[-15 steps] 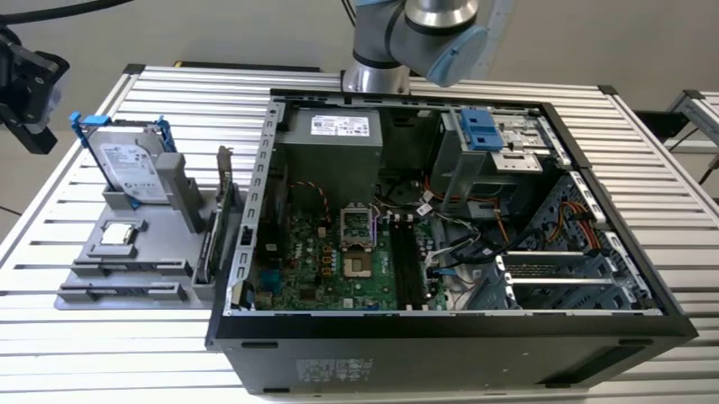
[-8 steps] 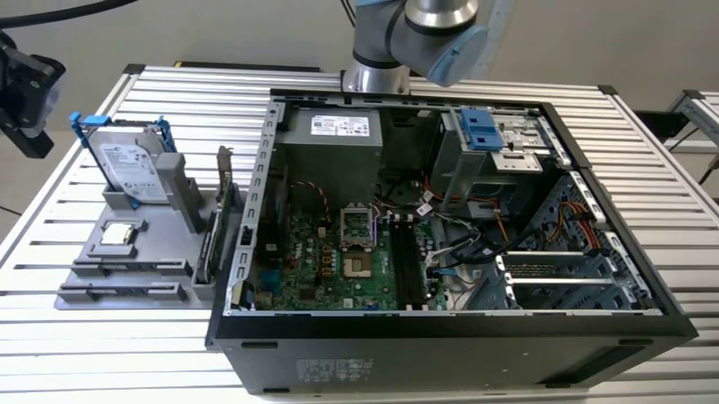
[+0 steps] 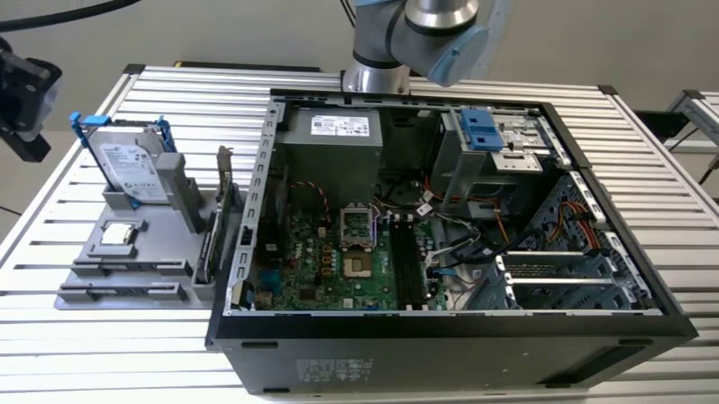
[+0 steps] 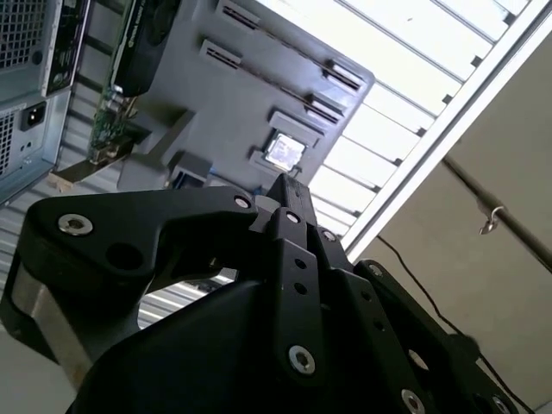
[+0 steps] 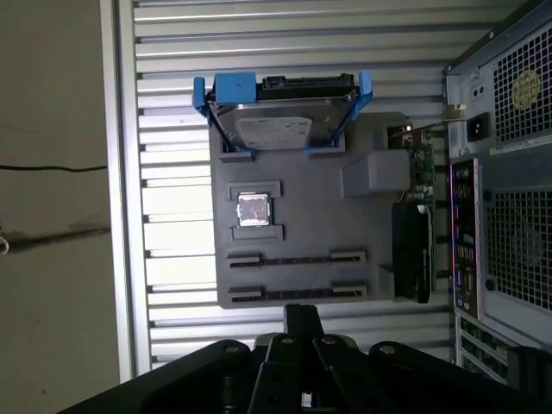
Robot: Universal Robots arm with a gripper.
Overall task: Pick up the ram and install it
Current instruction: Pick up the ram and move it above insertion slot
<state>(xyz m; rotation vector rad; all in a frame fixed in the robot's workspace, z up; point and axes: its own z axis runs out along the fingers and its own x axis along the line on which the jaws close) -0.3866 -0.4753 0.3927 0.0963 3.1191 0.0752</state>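
Observation:
Thin ram sticks (image 5: 297,260) stand edge-on in the two long holders of the grey tray (image 5: 302,207), at the tray end farthest from the hard drive; in the exterior view one stick (image 3: 124,292) runs along the tray's front. My gripper (image 5: 302,312) hangs above the tray, shut with nothing in it. It is also at the exterior view's left edge (image 3: 17,101), well above the tray, and its fingers meet in the second wrist view (image 4: 285,185). The motherboard's black slots (image 3: 407,269) lie inside the open computer case (image 3: 450,324).
On the tray, a silver hard drive in a blue frame (image 3: 130,164) stands upright, a square chip (image 3: 118,236) lies flat, and a dark card with a metal bracket (image 3: 225,219) stands by the case. Cables and a drive cage (image 3: 483,135) crowd the case interior.

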